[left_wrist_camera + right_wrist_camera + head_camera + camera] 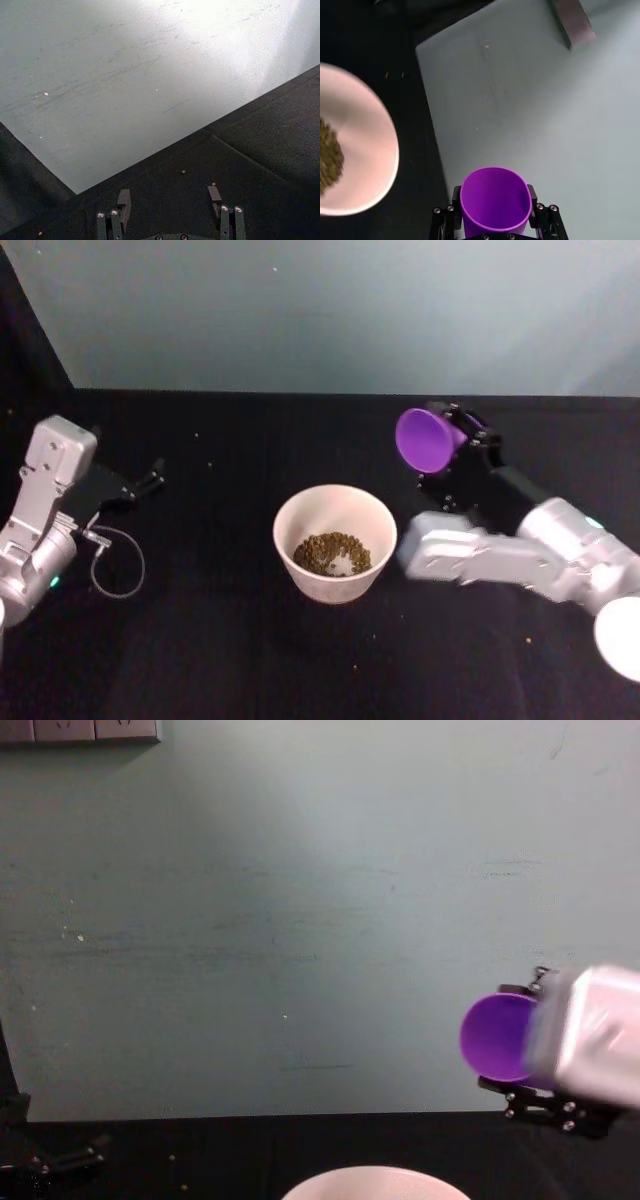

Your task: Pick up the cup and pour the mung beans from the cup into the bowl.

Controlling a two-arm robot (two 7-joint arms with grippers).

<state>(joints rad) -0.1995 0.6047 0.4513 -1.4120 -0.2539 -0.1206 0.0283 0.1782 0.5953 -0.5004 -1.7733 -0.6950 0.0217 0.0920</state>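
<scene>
- The cup (428,437) sits between the fingers of my right gripper (455,445), lifted off the table (220,660) and tipped onto its side, its long axis running roughly level, with the mouth facing my left, toward the bowl's side.
- Looking down its mouth from my right wrist, the cup (495,200) shows a bare purple inside; I see no beans left in it, though the deepest part is hard to judge.
- The mung beans (332,553) lie heaped in the bottom of the bowl (335,540), so I judge the pour as done or nearly so.
- The relation that matters: the bowl stands near the middle of the table, to the left of and nearer to me than the cup, and the cup's mouth is beside the bowl's rim, not over it. Anything still inside would fall short onto the table.
- My right gripper is closed on the cup's wall, one finger on either side.
- My left gripper (150,480) is parked toward the table's left edge, well apart from the bowl, fingers spread and holding nothing (170,210).
- The head view gives the bowl-to-cup offset; the chest view shows the cup (497,1037) held well above the bowl's rim (370,1182); the right wrist view alone looks inside the cup.
</scene>
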